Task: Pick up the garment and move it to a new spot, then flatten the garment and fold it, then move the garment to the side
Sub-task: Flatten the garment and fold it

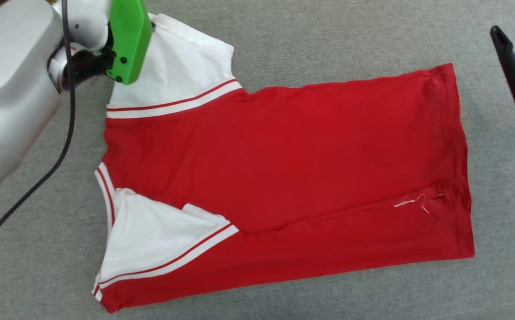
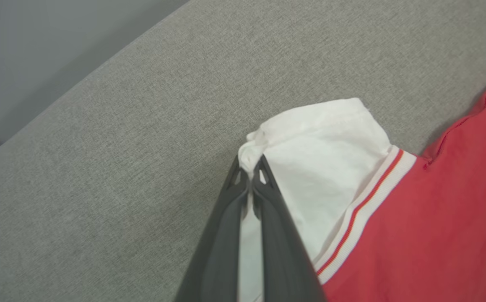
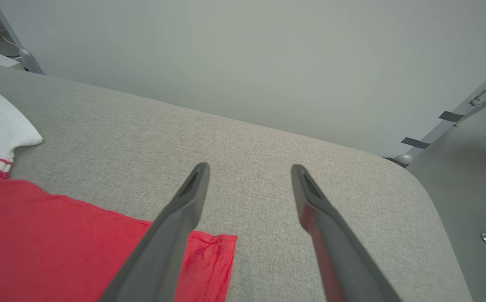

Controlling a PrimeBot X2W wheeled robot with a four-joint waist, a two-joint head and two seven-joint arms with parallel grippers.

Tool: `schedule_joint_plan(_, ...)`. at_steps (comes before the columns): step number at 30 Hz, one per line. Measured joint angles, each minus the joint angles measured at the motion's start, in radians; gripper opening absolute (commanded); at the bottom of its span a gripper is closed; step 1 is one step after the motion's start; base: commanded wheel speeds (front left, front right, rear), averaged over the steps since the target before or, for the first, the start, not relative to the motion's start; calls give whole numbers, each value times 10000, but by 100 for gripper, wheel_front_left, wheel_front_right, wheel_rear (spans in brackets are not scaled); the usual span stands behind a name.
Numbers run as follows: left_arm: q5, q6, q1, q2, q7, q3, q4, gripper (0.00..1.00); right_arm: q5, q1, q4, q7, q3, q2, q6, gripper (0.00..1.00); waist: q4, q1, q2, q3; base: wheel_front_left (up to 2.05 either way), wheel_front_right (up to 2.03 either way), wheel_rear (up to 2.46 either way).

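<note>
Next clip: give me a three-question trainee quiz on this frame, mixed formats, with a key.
1. True or false: the left gripper is shut on the garment at a white sleeve.
2. The right gripper is: A) shut on the red hem; B) open, holding nothing, over the grey surface; C) shut on the collar.
3. Short answer: how many white sleeves of the garment show in the head view?
Key: 1 true; 2 B; 3 two.
</note>
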Motion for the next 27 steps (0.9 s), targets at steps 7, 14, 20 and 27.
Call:
schedule_joint_plan(7, 125, 0, 174, -13, -679, -98, -863, 0, 2046, -1142, 1009, 4439, 861, -1576, 0, 100, 679, -1, 0, -246, 0, 0, 0)
schedule_joint_plan(14, 334, 0, 133, -94, -1032, -155, -1476, 0, 2516, -2028, 2451, 6782, 1231, -1561, 0, 100, 1258, -1, 0, -51, 0, 0, 0)
schedule_joint_plan(20, 619, 0, -79, -207, -1231, -194, -1718, 0, 2034, -2495, 3298, 6865, 2059, -1057, 0, 100, 1561, -1, 0, 359, 0, 0, 0)
schedule_joint_plan(27, 637, 0, -119, -226, -1375, -222, -1712, 0, 1987, -2687, 4073, 6746, 2761, -1212, 0, 100, 1768, -2, 0, 626, 0, 0, 0)
